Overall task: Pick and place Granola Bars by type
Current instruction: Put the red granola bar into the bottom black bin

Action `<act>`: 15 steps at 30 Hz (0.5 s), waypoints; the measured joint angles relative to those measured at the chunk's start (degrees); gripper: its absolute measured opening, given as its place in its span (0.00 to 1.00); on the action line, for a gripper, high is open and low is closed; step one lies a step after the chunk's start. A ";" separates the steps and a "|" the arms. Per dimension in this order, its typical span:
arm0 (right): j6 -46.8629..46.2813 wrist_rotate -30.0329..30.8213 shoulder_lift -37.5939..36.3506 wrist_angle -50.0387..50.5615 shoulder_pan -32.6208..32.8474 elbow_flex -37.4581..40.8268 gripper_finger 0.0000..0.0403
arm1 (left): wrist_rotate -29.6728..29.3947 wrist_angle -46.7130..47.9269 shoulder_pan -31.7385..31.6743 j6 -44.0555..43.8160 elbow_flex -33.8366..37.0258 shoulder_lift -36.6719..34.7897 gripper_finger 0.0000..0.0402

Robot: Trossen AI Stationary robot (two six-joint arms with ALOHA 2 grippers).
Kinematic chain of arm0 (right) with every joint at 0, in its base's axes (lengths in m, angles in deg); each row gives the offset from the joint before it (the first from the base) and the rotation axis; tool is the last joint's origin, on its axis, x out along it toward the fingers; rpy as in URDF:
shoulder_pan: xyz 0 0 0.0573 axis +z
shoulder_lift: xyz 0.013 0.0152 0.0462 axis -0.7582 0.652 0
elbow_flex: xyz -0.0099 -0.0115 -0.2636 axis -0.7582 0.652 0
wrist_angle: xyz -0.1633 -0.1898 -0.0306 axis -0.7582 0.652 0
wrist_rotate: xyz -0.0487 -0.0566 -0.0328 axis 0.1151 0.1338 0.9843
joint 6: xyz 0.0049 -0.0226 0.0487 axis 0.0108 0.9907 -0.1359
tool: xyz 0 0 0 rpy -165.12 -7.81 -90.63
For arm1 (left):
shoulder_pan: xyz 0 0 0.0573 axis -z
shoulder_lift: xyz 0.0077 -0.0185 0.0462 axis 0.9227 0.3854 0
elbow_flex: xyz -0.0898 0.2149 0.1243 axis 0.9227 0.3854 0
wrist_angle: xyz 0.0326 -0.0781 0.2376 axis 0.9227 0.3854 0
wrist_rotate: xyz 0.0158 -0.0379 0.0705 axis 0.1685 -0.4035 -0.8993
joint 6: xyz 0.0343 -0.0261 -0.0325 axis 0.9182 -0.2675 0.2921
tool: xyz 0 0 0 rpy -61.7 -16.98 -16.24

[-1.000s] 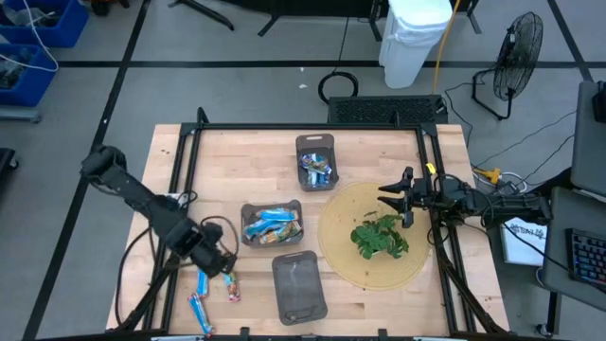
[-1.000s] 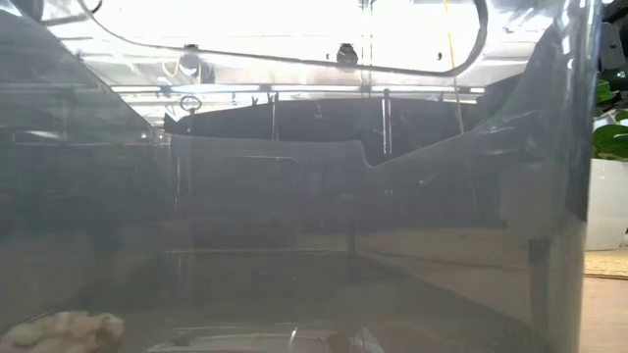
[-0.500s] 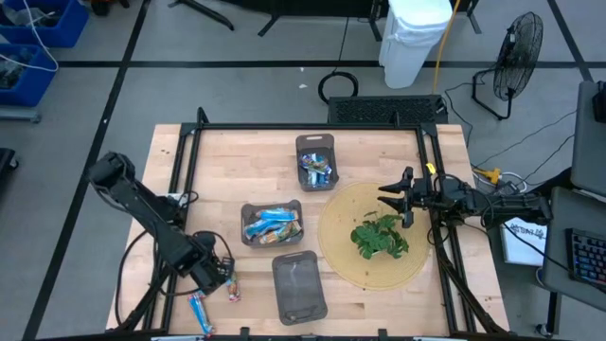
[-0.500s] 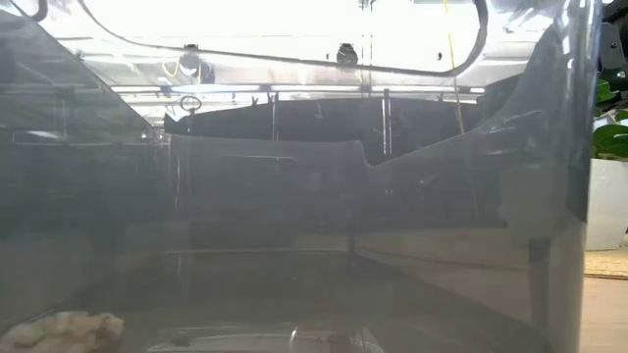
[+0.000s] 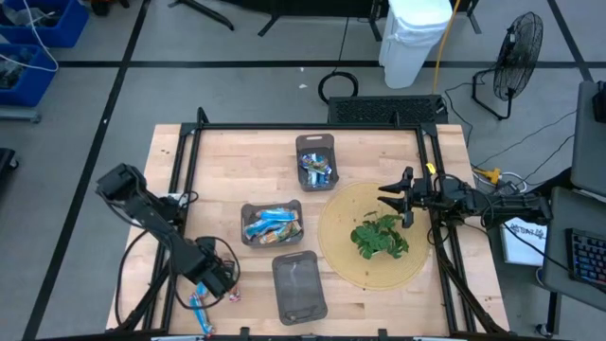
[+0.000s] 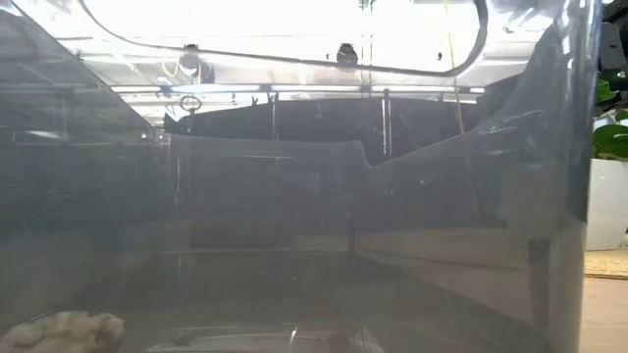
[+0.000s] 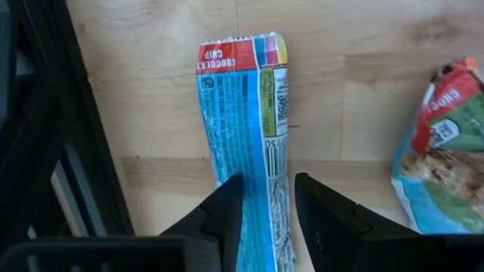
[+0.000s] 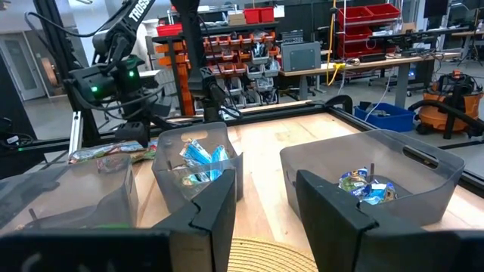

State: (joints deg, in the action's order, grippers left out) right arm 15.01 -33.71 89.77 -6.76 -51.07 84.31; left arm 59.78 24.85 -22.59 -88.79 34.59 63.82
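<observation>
The left gripper (image 5: 216,278) is down low at the front left part of the table (image 5: 246,152); its two dark fingers (image 7: 227,215) are a little way apart, the left one over a blue bar (image 7: 249,143) that lies flat on the wood; the right one is just past the bar's right edge, and they do not squeeze it yet; from above, that blue bar (image 5: 198,305) sticks out just past the gripper, toward the table's front edge. An orange bar (image 7: 435,143) lies just beside the blue one on the wood, not touching it.

There are three grey trays; the middle tray (image 5: 245,210), near the left gripper, holds a heap of blue-and-white bars (image 5: 271,224); the far tray (image 5: 301,144) holds a few bars (image 5: 318,170) too; the front tray (image 5: 281,289) is close to the gripper's right, with nothing in it that I can see.

The right gripper (image 5: 395,197) waits above the edge of the round mat (image 5: 341,256), near the green plant (image 5: 380,237); its fingers (image 8: 215,204) are partly open and hold nothing.
</observation>
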 joint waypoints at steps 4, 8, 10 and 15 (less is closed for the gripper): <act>0.00 0.00 0.00 0.00 0.01 0.00 0.32 | 0.88 -0.10 -0.52 -0.18 0.02 0.82 0.32; 0.00 0.00 0.00 0.00 0.01 0.00 0.32 | 0.77 -0.09 -0.64 -0.54 0.02 0.82 0.32; 0.00 0.00 0.01 -0.02 0.00 0.00 0.32 | 1.04 -0.11 -0.86 -0.59 0.15 0.82 0.32; 0.02 0.00 0.00 0.00 0.01 0.00 0.32 | 2.09 -0.31 -1.37 -0.32 0.92 3.31 0.32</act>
State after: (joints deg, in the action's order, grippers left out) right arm 15.03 -33.71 89.77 -6.76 -51.06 84.31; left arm 61.87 24.54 -23.96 -89.11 35.51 67.13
